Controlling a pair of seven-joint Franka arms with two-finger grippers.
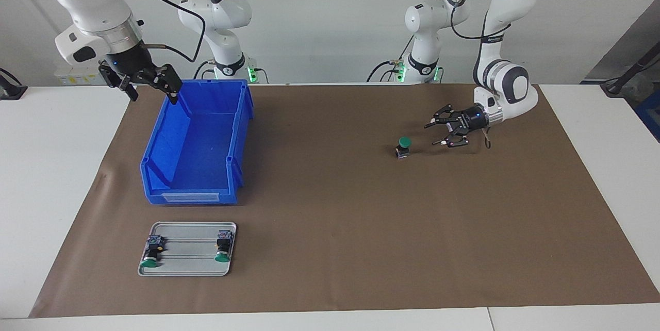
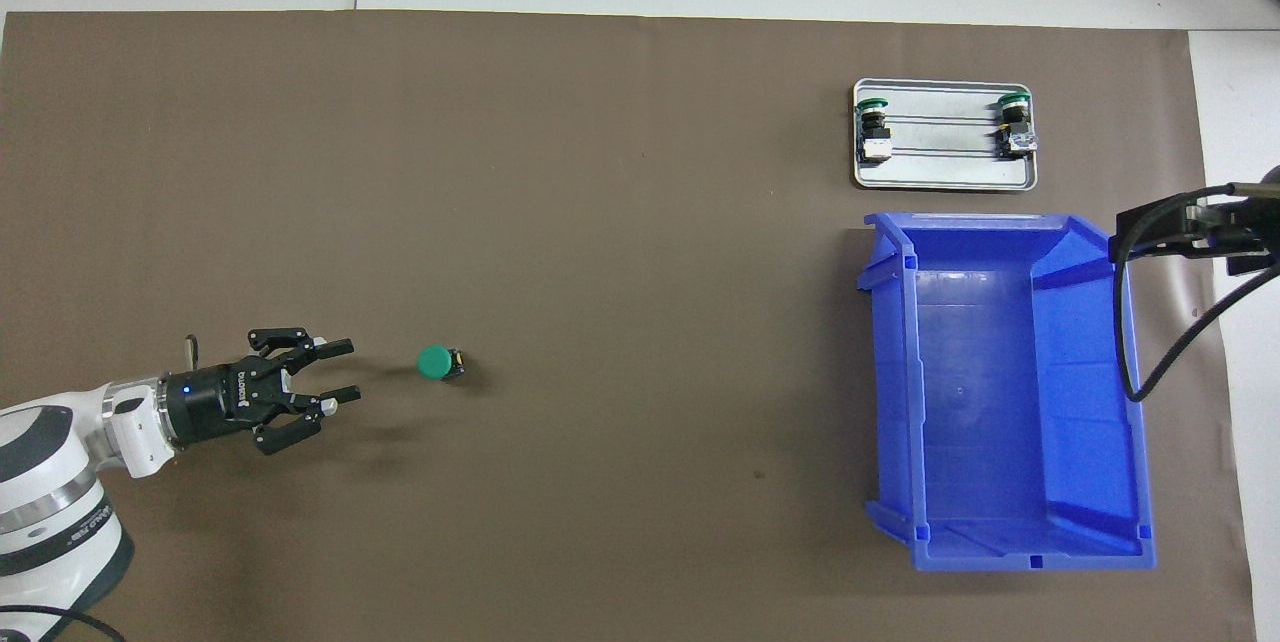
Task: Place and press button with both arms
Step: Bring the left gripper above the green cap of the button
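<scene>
Button (image 1: 403, 146) stands upright on the tabletop mat (image 1: 330, 248) toward the left arm's end, apparently placed but not yet pressed, left hand (image 1: 439, 133) open and empty just beside it, right hand (image 1: 149, 83) open over the blue bin's (image 1: 227, 166) rim.

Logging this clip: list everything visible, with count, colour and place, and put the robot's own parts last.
button: one, green cap on black body, upright on the mat, toward the left arm's end.
spare buttons: two, green caps, lying at either end of the tray.
tray: one, silver, farther from the robots than the bin.
bin: one, blue, toward the right arm's end.
mat: one, brown, covering the white table.
left gripper: black, open, low beside the button, apart from it.
right gripper: black, open, raised over the bin's edge.
</scene>
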